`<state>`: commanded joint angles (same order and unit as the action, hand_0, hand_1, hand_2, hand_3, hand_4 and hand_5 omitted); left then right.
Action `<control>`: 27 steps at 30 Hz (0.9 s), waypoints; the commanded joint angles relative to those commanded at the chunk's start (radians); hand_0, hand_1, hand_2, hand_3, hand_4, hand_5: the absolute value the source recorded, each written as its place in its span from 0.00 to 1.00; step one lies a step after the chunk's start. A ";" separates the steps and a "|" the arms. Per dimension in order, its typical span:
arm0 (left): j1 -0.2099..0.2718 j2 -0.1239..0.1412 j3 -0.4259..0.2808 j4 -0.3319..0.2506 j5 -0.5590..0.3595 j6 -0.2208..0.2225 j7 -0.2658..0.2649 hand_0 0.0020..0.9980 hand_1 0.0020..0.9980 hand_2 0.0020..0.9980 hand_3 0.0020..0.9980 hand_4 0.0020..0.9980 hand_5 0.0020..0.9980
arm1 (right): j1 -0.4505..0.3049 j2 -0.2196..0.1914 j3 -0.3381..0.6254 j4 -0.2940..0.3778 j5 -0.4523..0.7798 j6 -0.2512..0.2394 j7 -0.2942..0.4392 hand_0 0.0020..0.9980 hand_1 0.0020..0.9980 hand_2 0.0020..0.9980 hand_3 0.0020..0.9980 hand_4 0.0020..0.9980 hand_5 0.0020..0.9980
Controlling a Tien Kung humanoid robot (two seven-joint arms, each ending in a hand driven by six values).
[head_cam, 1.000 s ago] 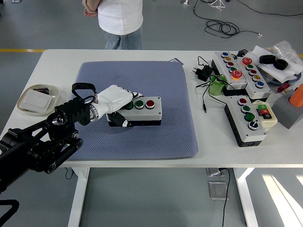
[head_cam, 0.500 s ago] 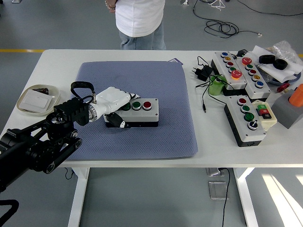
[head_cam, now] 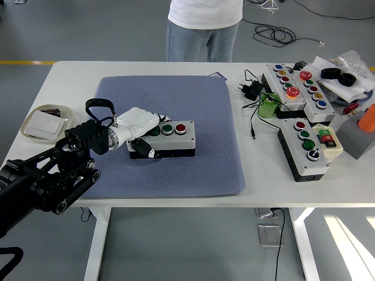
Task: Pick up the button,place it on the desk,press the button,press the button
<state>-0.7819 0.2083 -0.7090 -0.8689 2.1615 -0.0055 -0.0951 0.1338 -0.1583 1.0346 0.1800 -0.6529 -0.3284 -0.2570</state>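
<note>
A grey button box (head_cam: 170,138) with a black base lies on the blue-grey mat (head_cam: 176,105), left of the mat's middle. Its top shows two green buttons (head_cam: 167,129) and a red button (head_cam: 180,128). My left hand (head_cam: 142,132), white with a black arm behind it, is shut on the box's left end, fingers over the top and thumb on the front side. The left end of the box is hidden under the hand. The right arm does not appear in the head view.
A person in a white shirt and jeans (head_cam: 202,29) stands at the far edge. A small dish with a white switch (head_cam: 45,122) sits left. Several button boxes (head_cam: 304,146), cables and a green roll (head_cam: 269,106) crowd the right side.
My left hand and the button box it holds have shifted a little left on the mat. The person at the far side has walked to the right.
</note>
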 joint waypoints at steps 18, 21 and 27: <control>0.028 0.019 -0.077 -0.091 -0.038 -0.117 0.003 0.88 0.94 0.97 0.95 1.00 0.41 | -0.001 -0.001 0.001 0.000 -0.001 0.001 0.000 0.79 0.80 0.82 0.75 0.41 0.48; 0.029 0.022 -0.094 -0.104 -0.050 -0.113 0.001 0.88 0.94 0.97 0.95 1.00 0.41 | -0.001 -0.001 0.001 0.000 0.000 0.001 0.001 0.79 0.80 0.82 0.75 0.41 0.48; 0.043 0.030 -0.138 -0.148 -0.063 -0.105 0.000 0.92 0.97 0.98 0.96 1.00 0.42 | 0.000 -0.001 0.005 0.000 -0.003 0.001 0.001 0.79 0.80 0.82 0.75 0.41 0.48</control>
<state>-0.7393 0.2384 -0.8469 -1.0171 2.0989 -0.1105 -0.0955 0.1336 -0.1596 1.0392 0.1800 -0.6558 -0.3279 -0.2563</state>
